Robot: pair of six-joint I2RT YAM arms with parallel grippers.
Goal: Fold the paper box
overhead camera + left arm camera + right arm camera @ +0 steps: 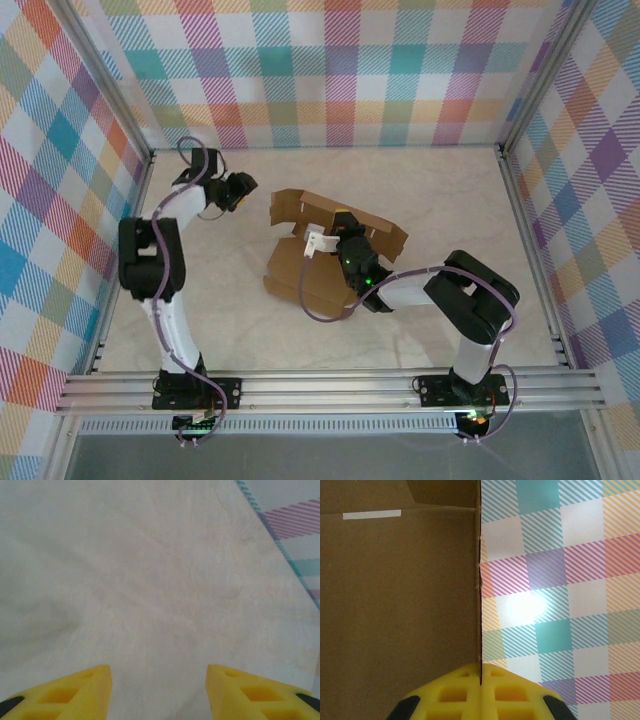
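Observation:
The paper box [305, 265] is a brown cardboard die-cut sheet, partly folded, lying mid-table with flaps standing up at its far side. My right gripper [345, 240] reaches over it and is shut on the edge of an upright panel. In the right wrist view that cardboard panel [400, 590] fills the left half, and my yellow fingers [455, 695] pinch its thin edge at my gripper [480, 677]. My left gripper [240, 190] hovers to the left of the box, apart from it. In the left wrist view it [159, 680] is open over bare table.
Plaid walls [330, 60] close in the table on three sides, behind metal frame posts. An aluminium rail [320, 385] runs along the near edge by the arm bases. A white strip [322, 242] sticks out by the right gripper.

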